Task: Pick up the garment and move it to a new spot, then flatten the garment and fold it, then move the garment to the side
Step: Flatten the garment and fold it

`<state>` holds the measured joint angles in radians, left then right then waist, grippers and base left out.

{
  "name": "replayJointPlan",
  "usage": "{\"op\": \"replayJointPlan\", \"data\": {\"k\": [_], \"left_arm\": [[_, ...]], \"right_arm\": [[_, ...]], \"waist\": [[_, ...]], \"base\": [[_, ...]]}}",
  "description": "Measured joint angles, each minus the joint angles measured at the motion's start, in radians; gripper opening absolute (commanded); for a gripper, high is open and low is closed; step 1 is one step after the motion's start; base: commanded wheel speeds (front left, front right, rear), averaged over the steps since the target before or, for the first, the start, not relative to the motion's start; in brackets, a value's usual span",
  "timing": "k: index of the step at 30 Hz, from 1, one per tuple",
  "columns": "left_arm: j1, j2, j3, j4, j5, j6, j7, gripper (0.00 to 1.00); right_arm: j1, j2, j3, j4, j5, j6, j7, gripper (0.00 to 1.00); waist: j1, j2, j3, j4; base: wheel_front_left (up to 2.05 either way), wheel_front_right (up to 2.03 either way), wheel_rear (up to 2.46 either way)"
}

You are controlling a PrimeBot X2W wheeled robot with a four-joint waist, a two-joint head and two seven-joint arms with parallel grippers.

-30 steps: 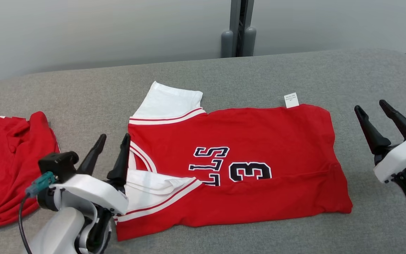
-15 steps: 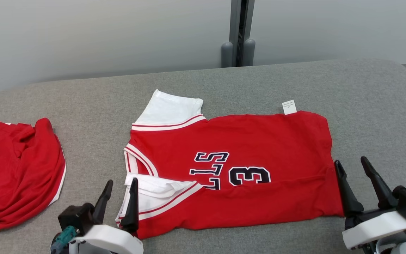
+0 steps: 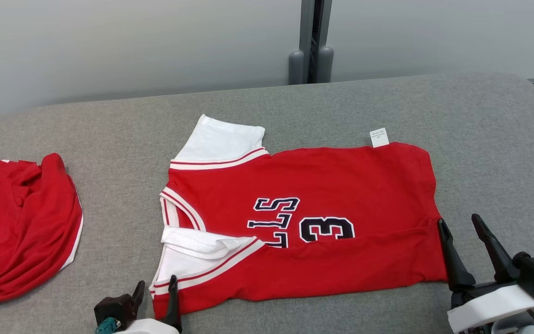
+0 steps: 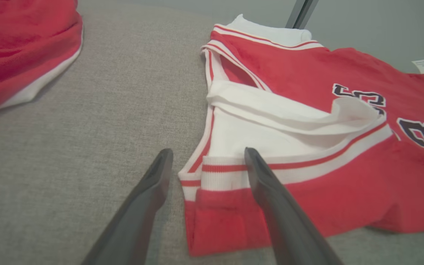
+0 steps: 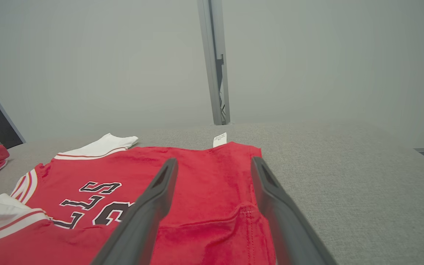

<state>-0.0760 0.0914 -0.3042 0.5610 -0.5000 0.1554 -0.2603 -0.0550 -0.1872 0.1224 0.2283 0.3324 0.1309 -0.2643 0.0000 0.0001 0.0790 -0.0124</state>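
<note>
Left claw (image 3: 155, 280) and right claw (image 3: 458, 219), both wide open, have dropped to the garment's (image 3: 322, 185) corners by the worktop's (image 3: 109, 120) near edge. A grasp for folding looks next.

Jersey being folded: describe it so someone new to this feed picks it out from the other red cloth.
Look at the middle of the grey padded table. The jersey lies partly folded there, red with white sleeves and a small white tag on its far edge. Unlike the crumpled red garment at the robot's left, it shows black-and-white lettering and a 3.
</note>
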Motion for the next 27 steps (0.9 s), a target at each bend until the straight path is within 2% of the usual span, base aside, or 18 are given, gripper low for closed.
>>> {"op": "replayJointPlan", "data": {"k": [7,11,12,13,14,15,21,27], "left_arm": [[-0.026,-0.019,0.020,0.098,-0.017,0.002,-0.001,1.00],[-0.051,-0.023,0.010,0.136,-0.025,-0.026,-0.004,1.00],[-0.055,-0.024,0.008,0.142,-0.029,-0.033,-0.004,0.97],[-0.059,-0.025,0.006,0.147,-0.030,-0.038,-0.004,0.67],[-0.063,-0.026,0.003,0.151,-0.031,-0.047,-0.005,0.29],[-0.069,-0.027,0.001,0.156,-0.035,-0.055,-0.004,0.00],[-0.078,-0.023,0.003,0.137,-0.019,-0.071,-0.003,0.00],[-0.078,-0.003,0.015,0.063,0.043,-0.062,-0.003,0.00]], "right_arm": [[0.000,0.000,0.004,0.003,0.000,0.000,0.000,1.00],[-0.001,0.000,0.005,0.004,0.000,0.000,0.000,1.00],[-0.002,0.000,0.003,0.004,0.000,0.000,0.000,1.00],[-0.002,0.000,0.002,0.005,0.000,0.000,0.000,1.00],[-0.002,0.000,0.001,0.006,-0.001,0.000,0.000,1.00],[-0.002,0.000,-0.001,0.007,-0.001,0.000,0.000,1.00],[-0.002,0.001,-0.016,0.024,-0.007,0.000,0.000,1.00],[-0.001,0.010,-0.037,0.072,-0.017,0.000,0.000,1.00]], "waist": [[0.0001,0.0000,0.002,-0.006],[0.0000,0.0000,0.004,-0.011],[0.0000,0.0000,0.006,-0.011],[0.0000,0.0000,0.007,-0.011],[0.0000,0.0000,0.008,-0.011],[0.0000,0.0000,0.009,-0.011],[0.0000,0.0000,0.010,-0.005],[0.0000,0.0000,0.007,0.005]], "base": [[0.00,0.00,0.00],[0.00,0.00,0.00],[0.00,0.00,0.00],[0.00,0.00,0.00],[0.00,0.00,0.00],[0.00,0.00,0.00],[0.00,0.00,0.00],[0.00,0.00,0.00]]}}
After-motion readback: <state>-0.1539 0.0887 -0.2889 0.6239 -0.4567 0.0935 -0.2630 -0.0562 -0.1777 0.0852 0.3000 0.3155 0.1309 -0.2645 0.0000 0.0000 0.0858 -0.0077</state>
